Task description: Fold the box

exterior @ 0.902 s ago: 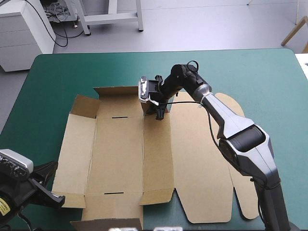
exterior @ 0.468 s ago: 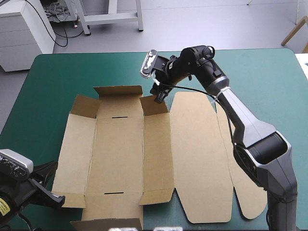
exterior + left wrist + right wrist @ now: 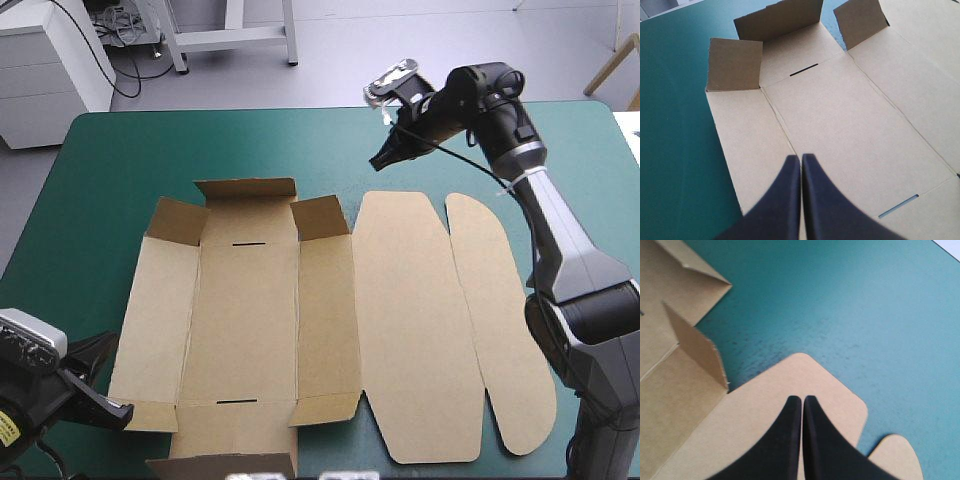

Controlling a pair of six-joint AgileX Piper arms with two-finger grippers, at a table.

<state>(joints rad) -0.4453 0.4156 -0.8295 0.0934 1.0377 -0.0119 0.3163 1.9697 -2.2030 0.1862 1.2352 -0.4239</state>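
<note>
The brown box (image 3: 250, 320) lies as a cut sheet on the teal-green cover. Its three far flaps (image 3: 245, 190) stand raised, while the lid (image 3: 410, 330) and rounded tuck flap (image 3: 500, 320) lie flat to the right. My right gripper (image 3: 380, 160) hangs shut and empty above the table, beyond the lid's far end (image 3: 805, 385), touching nothing. My left gripper (image 3: 115, 405) sits shut at the box's near left corner. In the left wrist view its tip (image 3: 801, 159) points over the left wall panel (image 3: 750, 140).
Teal-green cover (image 3: 120, 160) shows beyond the box and to its left. A small flap (image 3: 225, 465) sticks up at the box's near edge, close to the table's front edge.
My right gripper has left the box's far right flap, rising and swinging right toward the far edge. The flap stays raised. The left arm has not moved.
</note>
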